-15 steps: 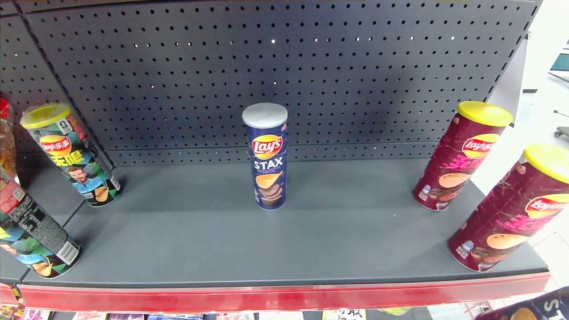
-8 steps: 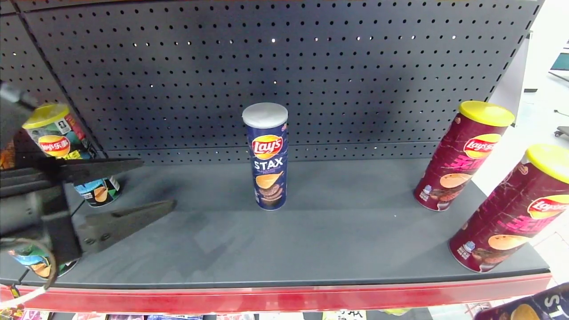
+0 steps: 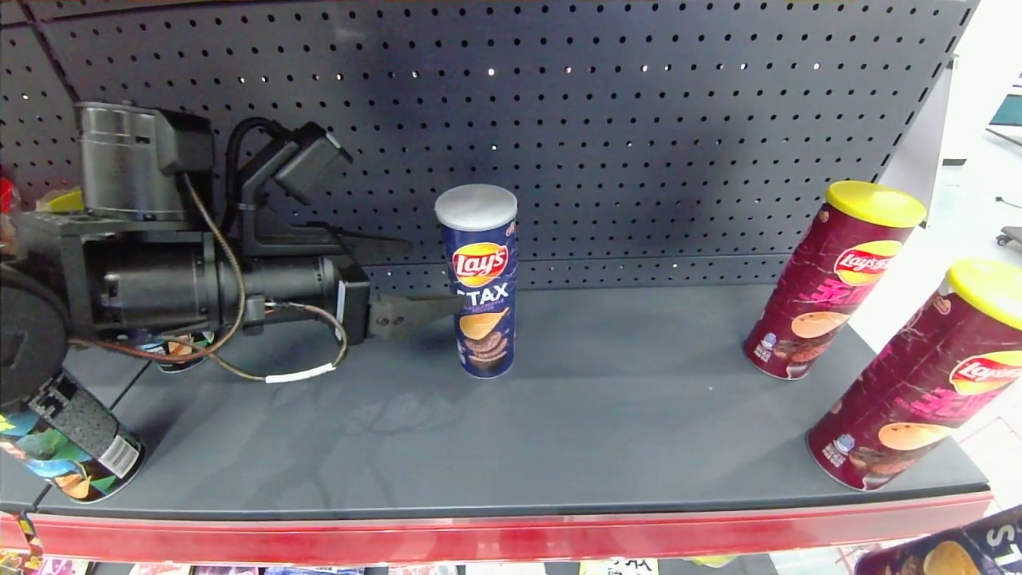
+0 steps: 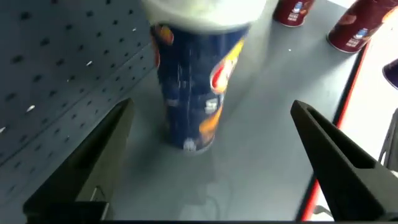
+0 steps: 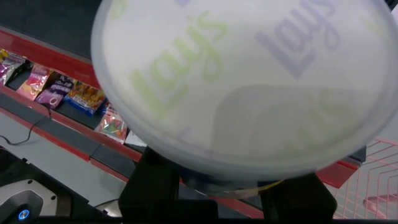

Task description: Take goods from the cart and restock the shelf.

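Note:
A dark blue chip can (image 3: 479,295) with a grey lid stands upright mid-shelf near the pegboard. My left gripper (image 3: 435,271) reaches in from the left at the can's mid-height. It is open, with one finger behind the can's left side and the other at its front. In the left wrist view the can (image 4: 193,81) stands just ahead of the spread fingers (image 4: 323,149). My right gripper (image 5: 221,196) is shut on a second blue chip can, whose clear lid (image 5: 249,81) faces the camera. That can's lower part shows at the bottom right corner.
Two maroon cans with yellow lids (image 3: 830,279) (image 3: 918,383) stand at the right end of the grey shelf (image 3: 559,423). A green-and-black can (image 3: 72,447) stands at the front left. The pegboard (image 3: 599,144) backs the shelf, which has a red front lip (image 3: 511,535).
My left arm has come in from the left edge and swept right across the shelf until its open fingers reach the blue can. The cans have not moved.

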{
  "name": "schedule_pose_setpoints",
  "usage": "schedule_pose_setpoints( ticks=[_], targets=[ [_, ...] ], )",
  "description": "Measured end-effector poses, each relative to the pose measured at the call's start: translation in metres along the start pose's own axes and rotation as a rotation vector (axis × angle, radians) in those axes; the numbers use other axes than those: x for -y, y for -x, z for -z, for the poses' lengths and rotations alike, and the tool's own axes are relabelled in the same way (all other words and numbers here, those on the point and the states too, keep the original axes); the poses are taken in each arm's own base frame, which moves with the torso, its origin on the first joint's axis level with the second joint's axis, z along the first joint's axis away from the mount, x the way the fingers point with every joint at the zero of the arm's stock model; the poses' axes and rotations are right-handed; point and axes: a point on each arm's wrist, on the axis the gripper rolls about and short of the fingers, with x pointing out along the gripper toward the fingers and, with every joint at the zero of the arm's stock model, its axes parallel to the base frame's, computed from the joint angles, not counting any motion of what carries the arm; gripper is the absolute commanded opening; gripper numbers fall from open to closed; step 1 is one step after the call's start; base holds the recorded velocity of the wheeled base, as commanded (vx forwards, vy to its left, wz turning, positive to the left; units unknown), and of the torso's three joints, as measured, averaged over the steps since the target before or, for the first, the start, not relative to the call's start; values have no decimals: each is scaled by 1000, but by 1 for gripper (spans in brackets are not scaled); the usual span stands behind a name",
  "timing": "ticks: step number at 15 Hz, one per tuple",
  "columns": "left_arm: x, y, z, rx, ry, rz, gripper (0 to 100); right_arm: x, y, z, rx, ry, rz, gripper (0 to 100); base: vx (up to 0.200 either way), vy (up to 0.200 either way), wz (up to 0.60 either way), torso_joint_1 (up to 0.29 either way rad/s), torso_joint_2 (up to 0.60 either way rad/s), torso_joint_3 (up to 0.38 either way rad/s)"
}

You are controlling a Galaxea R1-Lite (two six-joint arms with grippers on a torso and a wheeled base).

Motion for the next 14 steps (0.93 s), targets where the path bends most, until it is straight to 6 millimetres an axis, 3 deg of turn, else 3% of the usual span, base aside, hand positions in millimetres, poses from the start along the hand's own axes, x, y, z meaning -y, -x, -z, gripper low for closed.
schedule_pose_setpoints(
  ticks=[9, 14],
  targets=[
    [-20, -45, -7, 5, -16, 16, 100, 0, 0, 0, 0, -1, 5, 0, 0, 0, 0, 0, 0, 0],
    [-17, -67, -9, 2, -24, 51, 100, 0, 0, 0, 0, -1, 5, 0, 0, 0, 0, 0, 0, 0]
  ],
)
